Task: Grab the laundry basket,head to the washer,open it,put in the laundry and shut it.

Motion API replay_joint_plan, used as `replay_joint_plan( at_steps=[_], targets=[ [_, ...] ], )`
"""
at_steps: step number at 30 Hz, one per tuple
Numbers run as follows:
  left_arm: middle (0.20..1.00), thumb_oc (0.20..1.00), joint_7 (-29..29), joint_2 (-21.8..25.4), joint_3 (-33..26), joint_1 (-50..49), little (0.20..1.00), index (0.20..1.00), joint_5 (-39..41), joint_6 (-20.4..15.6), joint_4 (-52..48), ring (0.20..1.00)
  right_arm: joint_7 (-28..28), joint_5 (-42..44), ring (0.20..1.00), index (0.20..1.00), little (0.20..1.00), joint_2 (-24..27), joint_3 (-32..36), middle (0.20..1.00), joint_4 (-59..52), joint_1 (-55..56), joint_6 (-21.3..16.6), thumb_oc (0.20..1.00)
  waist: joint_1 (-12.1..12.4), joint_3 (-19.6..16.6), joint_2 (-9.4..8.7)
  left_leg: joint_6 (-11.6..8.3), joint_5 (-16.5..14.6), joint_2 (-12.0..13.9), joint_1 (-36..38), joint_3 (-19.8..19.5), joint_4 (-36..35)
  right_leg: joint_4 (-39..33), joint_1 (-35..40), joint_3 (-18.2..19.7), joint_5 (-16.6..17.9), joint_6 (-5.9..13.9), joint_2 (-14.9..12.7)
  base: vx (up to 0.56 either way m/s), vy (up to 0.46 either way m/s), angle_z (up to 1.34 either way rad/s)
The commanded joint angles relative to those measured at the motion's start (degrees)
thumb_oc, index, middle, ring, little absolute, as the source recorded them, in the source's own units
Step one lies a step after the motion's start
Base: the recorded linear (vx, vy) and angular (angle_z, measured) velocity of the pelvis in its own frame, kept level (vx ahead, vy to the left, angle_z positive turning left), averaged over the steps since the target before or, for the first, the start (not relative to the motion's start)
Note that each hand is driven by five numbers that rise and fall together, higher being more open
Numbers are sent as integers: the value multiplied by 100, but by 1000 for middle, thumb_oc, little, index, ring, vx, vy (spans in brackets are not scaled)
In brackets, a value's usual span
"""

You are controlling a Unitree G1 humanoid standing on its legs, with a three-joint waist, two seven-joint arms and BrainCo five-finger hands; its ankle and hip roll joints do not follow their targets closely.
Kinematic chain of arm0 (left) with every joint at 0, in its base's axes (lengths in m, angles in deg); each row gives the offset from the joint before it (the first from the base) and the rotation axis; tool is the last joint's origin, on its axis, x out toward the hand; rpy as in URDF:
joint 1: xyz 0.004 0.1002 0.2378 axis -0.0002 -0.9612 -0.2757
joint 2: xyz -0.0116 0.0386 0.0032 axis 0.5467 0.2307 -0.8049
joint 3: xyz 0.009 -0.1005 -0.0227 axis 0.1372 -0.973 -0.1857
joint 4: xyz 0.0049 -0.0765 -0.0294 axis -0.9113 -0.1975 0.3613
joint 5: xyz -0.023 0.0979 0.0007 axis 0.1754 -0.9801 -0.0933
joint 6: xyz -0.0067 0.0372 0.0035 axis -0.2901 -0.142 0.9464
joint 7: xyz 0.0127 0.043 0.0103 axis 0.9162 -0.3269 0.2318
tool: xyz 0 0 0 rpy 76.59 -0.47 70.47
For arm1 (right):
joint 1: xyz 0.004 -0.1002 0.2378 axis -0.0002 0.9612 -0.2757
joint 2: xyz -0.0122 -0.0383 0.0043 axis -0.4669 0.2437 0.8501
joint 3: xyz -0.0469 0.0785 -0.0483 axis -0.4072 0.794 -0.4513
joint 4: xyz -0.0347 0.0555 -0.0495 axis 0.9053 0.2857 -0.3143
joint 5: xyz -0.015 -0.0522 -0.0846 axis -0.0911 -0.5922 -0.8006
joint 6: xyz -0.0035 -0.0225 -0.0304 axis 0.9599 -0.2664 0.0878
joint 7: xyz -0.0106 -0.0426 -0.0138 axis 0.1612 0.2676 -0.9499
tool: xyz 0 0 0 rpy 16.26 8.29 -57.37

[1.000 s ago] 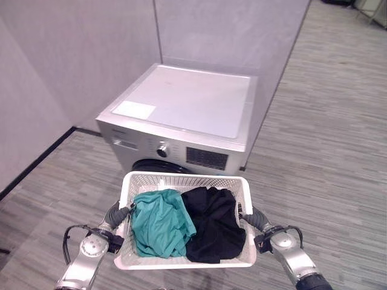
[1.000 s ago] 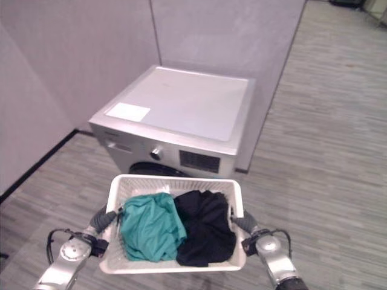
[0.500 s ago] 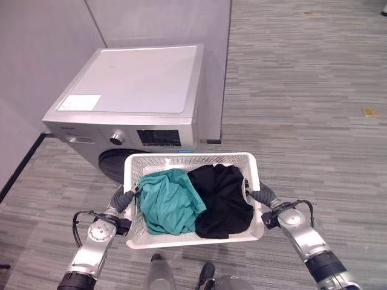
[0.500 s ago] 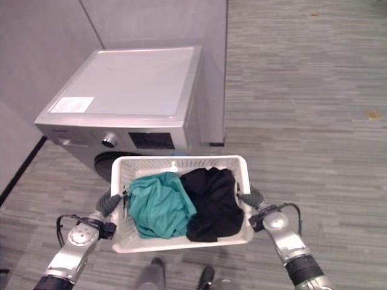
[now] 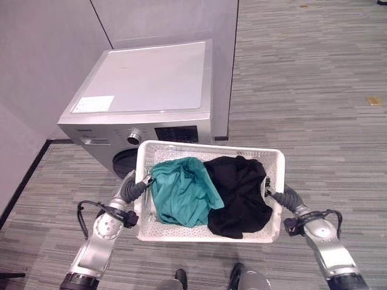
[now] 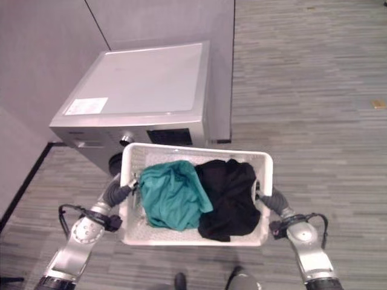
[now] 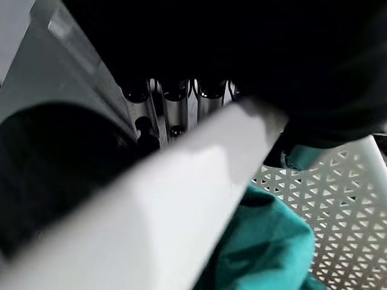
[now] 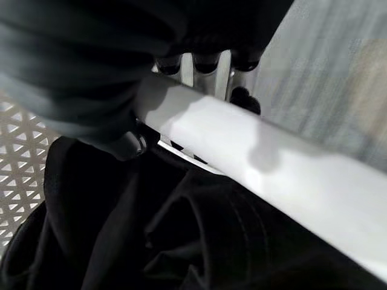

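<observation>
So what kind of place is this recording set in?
Probably a test or demo room, not a home laundry: one washing machine against plain grey partition walls, on a wide striped grey floor.

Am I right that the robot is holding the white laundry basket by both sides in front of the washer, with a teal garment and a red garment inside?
Almost. The second garment is black, not red, as the left eye view shows. The rest holds: the left hand and right hand grip the sides of the white laundry basket in front of the washer, with the teal garment inside.
</observation>
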Motion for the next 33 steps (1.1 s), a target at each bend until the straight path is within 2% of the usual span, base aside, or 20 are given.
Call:
replay_joint_plan(
  at_steps=[1,7,10,14,17,21,22,23,25,28,29,30,31,32,33],
  targets=[
    [200,200,380,1173,-2645,-154,200,200,438,-92,32,200,-38,286,200,200,200,947,1786,200,192,645,-103,200,90,-760,-343,23,-267,10,-89,-167,305,-1376,1089,-247,692,596,-548,-46,2,-2],
    [200,200,285,1104,-3413,-641,200,200,824,-160,-739,200,-101,879,200,200,200,1012,2361,200,-660,886,-162,200,81,-840,-423,8,-210,79,-64,-187,239,-1476,1159,-271,719,632,-460,12,-26,1],
    [200,200,342,1225,-3460,-528,200,200,909,-179,-794,200,-49,1079,200,200,200,1161,2331,200,-834,627,-195,200,85,-881,-438,-4,-195,104,-78,-206,230,-1529,1175,-271,734,641,-412,7,-24,0],
    [200,200,470,1694,-3235,90,200,200,1009,-160,-572,200,156,1264,200,200,200,1757,2047,200,-644,-271,-221,200,146,-959,-459,-49,-194,184,-67,-233,269,-1629,1278,-306,747,661,-326,12,-7,2],
    [200,200,577,2124,-2602,968,200,200,1403,-87,48,200,416,1199,200,200,200,2278,1376,200,-47,-1424,-176,200,227,-979,-456,-41,-241,200,-62,-253,392,-1663,1341,-273,783,677,-314,14,13,1],
    [200,200,790,2822,-1342,2563,200,200,2018,45,1239,200,774,1068,200,200,200,2629,-103,200,1210,-3329,107,200,363,-905,-450,30,-400,165,-37,-215,656,-1603,1375,-186,880,743,-385,3,80,-4],
    [200,200,879,3098,-526,3592,200,200,2358,88,1998,200,850,955,200,200,200,2718,-835,200,1876,-4262,212,200,404,-829,-426,103,-488,109,-30,-201,738,-1470,1344,-156,928,811,-475,-20,128,-5],
    [200,200,895,3116,-442,3717,200,200,2379,58,2095,200,861,970,200,200,200,2725,-879,200,1953,-4352,191,200,412,-797,-433,109,-494,102,-31,-199,745,-1457,1339,-151,925,816,-485,-19,185,-1],
    [200,200,903,3332,678,5055,200,200,2653,127,2910,200,892,855,200,200,200,2765,-1486,200,2629,-5180,330,200,417,-741,-410,232,-552,-61,-18,-226,756,-1156,1287,-131,931,901,-654,-8,191,6],
    [200,200,913,3219,1873,6382,200,200,2768,250,3808,200,906,644,200,200,200,2712,-1997,200,3317,-5837,478,200,357,-678,-355,403,-545,-272,-10,-321,713,-392,1018,69,1097,1062,-793,-21,254,17],
    [200,200,929,3007,2423,6980,200,200,2849,254,4156,200,930,484,200,200,200,2671,-2302,200,3839,-6304,500,200,324,-563,-339,553,-492,-425,5,-452,710,292,715,418,1263,1101,-743,-23,239,32],
    [200,200,931,3005,2451,7031,200,200,2858,244,4190,200,931,491,200,200,200,2670,-2322,200,3875,-6350,488,200,333,-554,-349,558,-470,-433,-17,-441,707,302,680,432,1278,1091,-752,-30,245,46],
    [200,200,938,2903,2654,7302,200,200,2872,257,4369,200,940,466,200,200,200,2547,-2465,200,4071,-6577,531,200,290,-478,-312,631,-455,-488,47,-446,671,661,504,572,1332,1087,-674,27,207,43],
    [200,200,966,2731,2941,7623,200,200,2869,302,4640,200,940,427,200,200,200,2228,-2773,200,4477,-6922,524,200,310,-432,-240,713,-473,-542,188,-407,576,1016,266,502,1421,1109,-644,39,207,23],
    [200,200,966,2733,2964,7663,200,200,2880,293,4674,200,944,438,200,200,200,2214,-2805,200,4529,-6977,503,200,310,-420,-247,716,-471,-549,193,-399,564,1035,250,517,1417,1113,-651,72,173,4]
  ],
)
